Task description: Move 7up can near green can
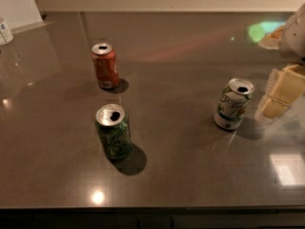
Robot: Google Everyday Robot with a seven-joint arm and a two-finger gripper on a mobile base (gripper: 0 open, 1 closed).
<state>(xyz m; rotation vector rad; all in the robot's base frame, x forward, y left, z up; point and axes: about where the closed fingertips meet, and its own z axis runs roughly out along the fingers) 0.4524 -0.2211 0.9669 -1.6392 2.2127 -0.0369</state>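
The 7up can [232, 104], white with green and orange markings and an open silver top, stands upright on the dark countertop [181, 56] at the right. The green can [113, 131], all green with pale squiggles, stands upright at the lower left, well apart from it. My gripper [280, 95], cream-coloured, is at the right edge of the view, just right of the 7up can and not touching it. Part of the arm runs off the frame at the upper right.
An orange-red can [105, 66] stands upright behind the green can. A white container [5, 31] sits at the far left edge. The counter's front edge runs along the bottom of the view. A wall lies behind the counter.
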